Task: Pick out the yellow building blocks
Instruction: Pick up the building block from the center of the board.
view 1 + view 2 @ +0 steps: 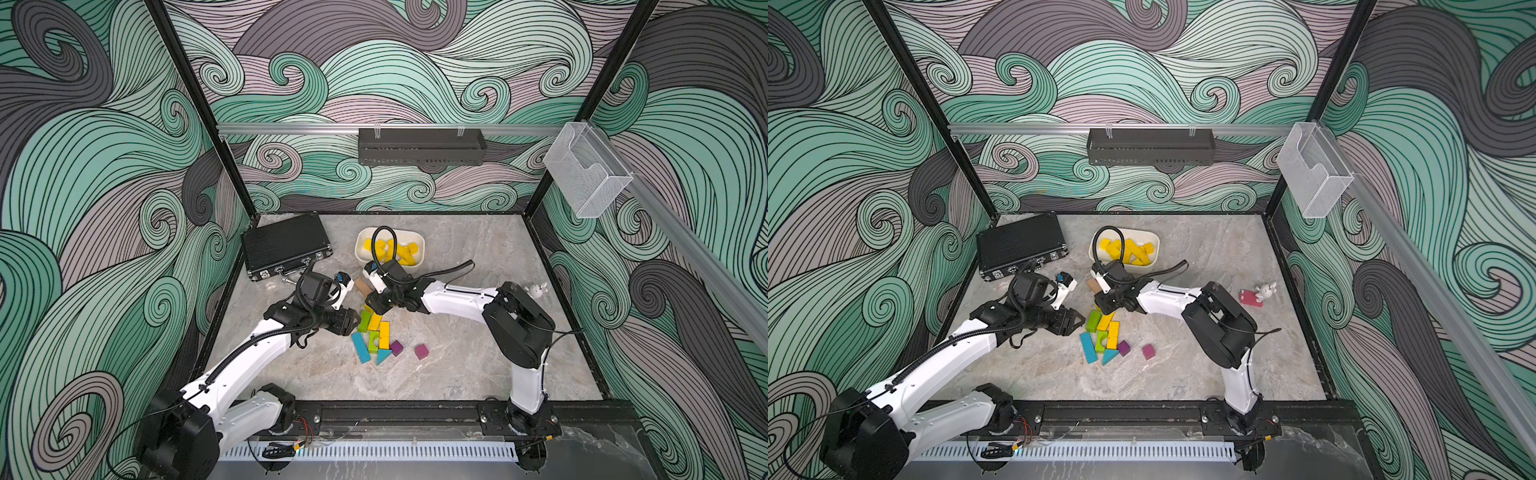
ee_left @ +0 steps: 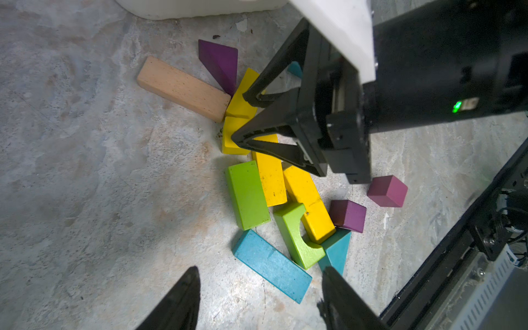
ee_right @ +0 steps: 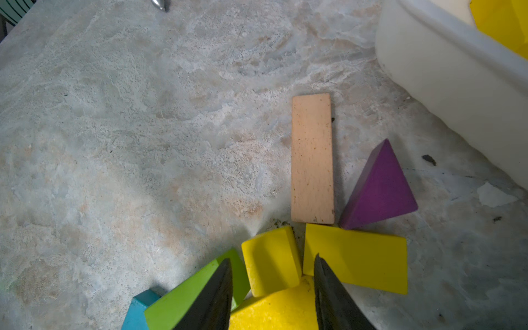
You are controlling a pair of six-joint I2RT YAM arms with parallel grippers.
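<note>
Marble table. Left arm runs from the near-left base toward centre, forearm low. The left gripper hangs just beside the pile's left edge, jaws wide, nothing between them.

Right arm is folded at the elbow, forearm reaching left, wrist tipped down on the pile's far end. The right gripper has jaws narrow, straddling 1 small yellow block on the table. Thin gaps show either side; cannot tell if it is clamped.

Black case sits far left. White tub sits far centre, with most of the yellow blocks heaped inside and the right arm's cable loop crossing over it in both top views.

4 yellow ones are on the table: the small one, a flat yellow block just beside it, and 2 yellow bars side by side.

In the way:
- Tan bar, its end just beside both near yellow ones.
- Purple wedge, touching the flat one.
- Green bar, against 1 yellow bar.
- Green arch, against the other.
- Teal bar and teal wedge at the near end.
- 2 purple cubes to the right.

Pink item and a white figurine are side by side, far right.
</note>
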